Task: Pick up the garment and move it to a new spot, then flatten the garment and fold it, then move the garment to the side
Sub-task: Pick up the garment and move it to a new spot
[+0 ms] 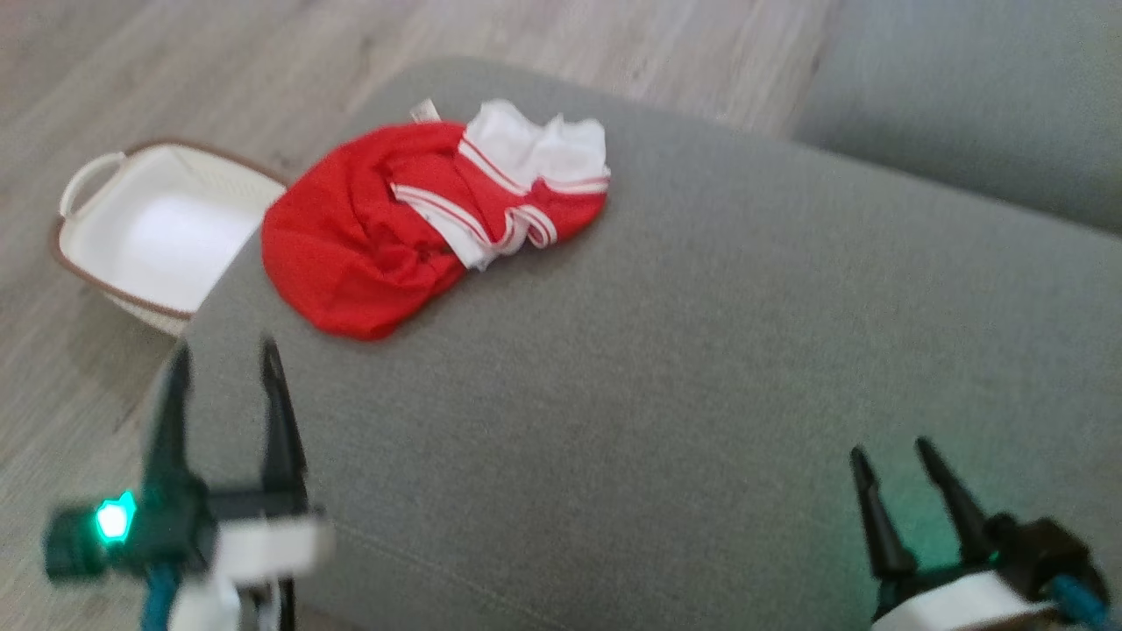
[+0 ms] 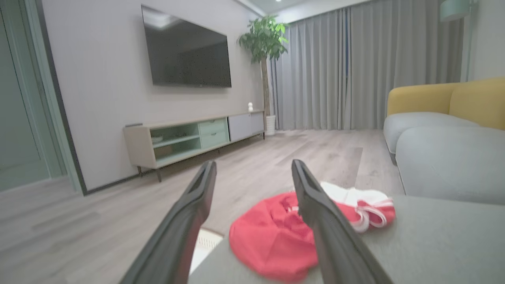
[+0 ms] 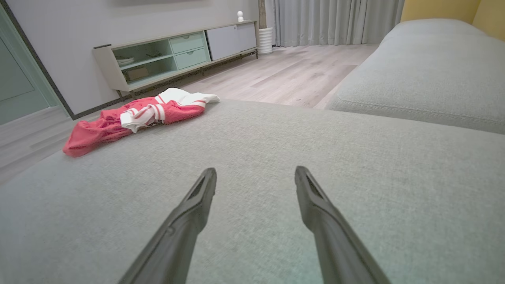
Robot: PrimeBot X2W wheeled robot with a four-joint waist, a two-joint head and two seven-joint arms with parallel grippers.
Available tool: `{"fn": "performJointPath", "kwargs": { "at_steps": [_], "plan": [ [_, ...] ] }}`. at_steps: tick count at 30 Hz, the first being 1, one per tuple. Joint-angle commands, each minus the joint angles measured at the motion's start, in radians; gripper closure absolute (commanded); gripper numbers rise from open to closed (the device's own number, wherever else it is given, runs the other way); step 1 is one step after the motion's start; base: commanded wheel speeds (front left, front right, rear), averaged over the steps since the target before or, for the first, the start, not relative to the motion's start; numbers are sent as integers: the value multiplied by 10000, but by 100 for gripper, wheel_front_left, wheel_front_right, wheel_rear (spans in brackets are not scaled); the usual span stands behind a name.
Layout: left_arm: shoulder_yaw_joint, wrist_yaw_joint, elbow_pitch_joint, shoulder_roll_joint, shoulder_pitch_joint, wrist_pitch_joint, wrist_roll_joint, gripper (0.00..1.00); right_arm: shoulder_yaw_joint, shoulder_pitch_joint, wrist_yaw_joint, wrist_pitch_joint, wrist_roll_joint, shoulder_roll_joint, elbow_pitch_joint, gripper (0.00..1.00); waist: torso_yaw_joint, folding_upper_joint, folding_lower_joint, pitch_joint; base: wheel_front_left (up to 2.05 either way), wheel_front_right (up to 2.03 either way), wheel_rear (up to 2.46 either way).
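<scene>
Found the left gripper, long, dark and tapered, spread wide and holding nothing, poised at the near left edge of the cushion. Found the right gripper likewise parted and holding nothing, low over the near right part. Looked across that broad grey cushion: woven, faintly nubbly, rounded at its edges. Noted the pale wood-grain floor beyond. Saw a long low cabinet, its open shelves holding small things too blurred to name. Spotted a white basket on the floor just beside the cushion's left edge: brown-rimmed, loop-handled, its smooth white bottom in sight. Marked the garment, soft red cloth with white panels and striped trim, crumpled on the cushion's far left part, well apart from both grippers.
</scene>
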Motion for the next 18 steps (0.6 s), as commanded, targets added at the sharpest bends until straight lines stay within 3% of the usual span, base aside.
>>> {"fn": "performJointPath", "kwargs": {
  "at_steps": [1, 9, 18],
  "plan": [
    [436, -66, -444, 150, -1240, -53, 55, 0, 184, -624, -9, -135, -85, -477, -462, 0, -471, 0, 1, 1190, 0, 0, 0],
    [391, -723, 1665, 560, -5801, 401, -177, 0, 134, -1505, -9, -125, -110, -2020, -1258, 0, -748, 0, 1, 3132, 0, 0, 0],
    [721, -1113, 6798, 337, -10411, 2401, -1252, 0, -306, -1991, -9, 652, -24, -3385, -2833, 0, -1105, 0, 1, 4673, 0, 0, 0]
  ]
}}
